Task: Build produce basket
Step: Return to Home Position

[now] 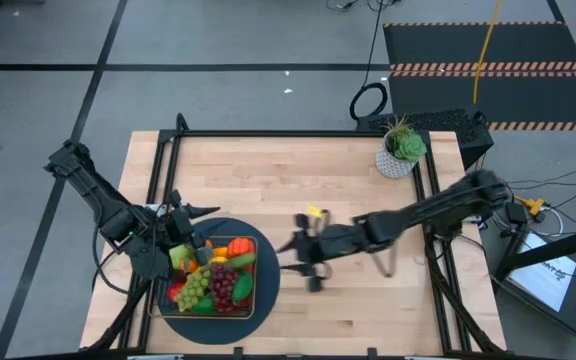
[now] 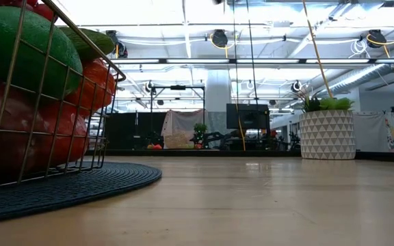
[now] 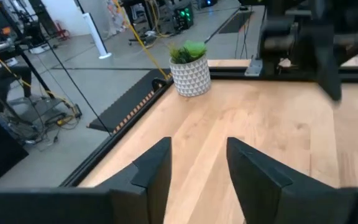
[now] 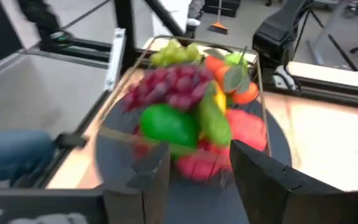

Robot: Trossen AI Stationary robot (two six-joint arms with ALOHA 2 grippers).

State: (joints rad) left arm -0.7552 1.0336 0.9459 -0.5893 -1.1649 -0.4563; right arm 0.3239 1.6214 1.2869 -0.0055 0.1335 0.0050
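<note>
Looks done as far as loading goes: the basket (image 1: 256, 282) heaped above its rim with the produce (image 1: 214, 280), green and purple grape bunches on top, no loose fruit to be seen around the basket on the wooden surface (image 1: 348, 190). Sits off-centre on a round dark mat (image 2: 81, 183) that shows round the basket except on the left-arm side. Right hand (image 4: 194, 158) off the basket's right-arm side, just past the mat's edge, clear of the wire, fingers parted and carrying nothing. Aimed squarely at the basket, so the basket lies dead ahead along the hand's own pointing line, with the long right arm stretched out behind it. Judged from that: pull straight back along the same line, away from the basket, with no sideways sweep that might catch the rim or the piled grapes. Left hand (image 1: 196, 212) the nearer of the two, just beside the basket's far corner on the left-arm side, likewise released and empty, pointed away from the basket toward the potted plant (image 1: 401, 150) well apart at the far corner. Probably wants a lift first, then a fold back over its own side. Main risk, by the look of it: a cable or elbow brushing the top-heavy heap.
</note>
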